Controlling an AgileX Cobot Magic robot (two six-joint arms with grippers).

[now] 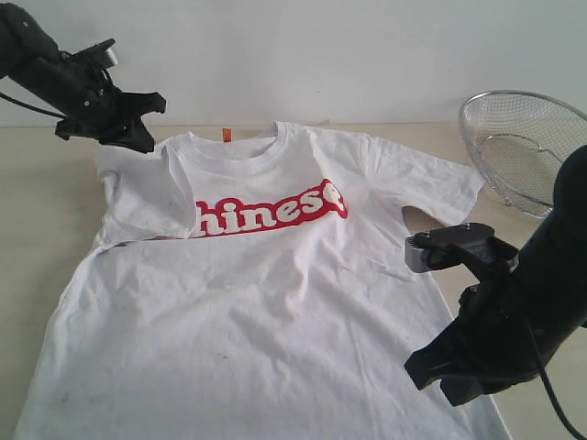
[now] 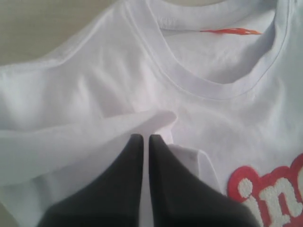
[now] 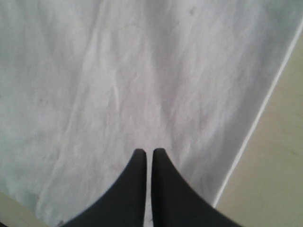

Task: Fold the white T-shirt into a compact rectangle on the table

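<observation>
Over white T-shirt [image 1: 275, 302] — right hand [image 3: 147, 152] down-tilted

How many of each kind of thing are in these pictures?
White cotton T-shirt with red lettering: 1
Round silver wire-mesh basket: 1
Black tools: 2, left tool and right tool
Pale beige table: 1
Total: 5

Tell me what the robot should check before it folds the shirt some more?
1. Left pincer shut: ok.
2. Left pincer really holding the folded-in sleeve: cannot tell; a cloth fold lies at its tips.
3. Right pincer shut above the shirt's side edge: ok.
4. White T-shirt body spread flat, print up: ok.
5. Mesh basket clear of the other sleeve: cannot tell; they sit very close.
6. Compact rectangle made: not ok; only one sleeve is folded in.
</observation>
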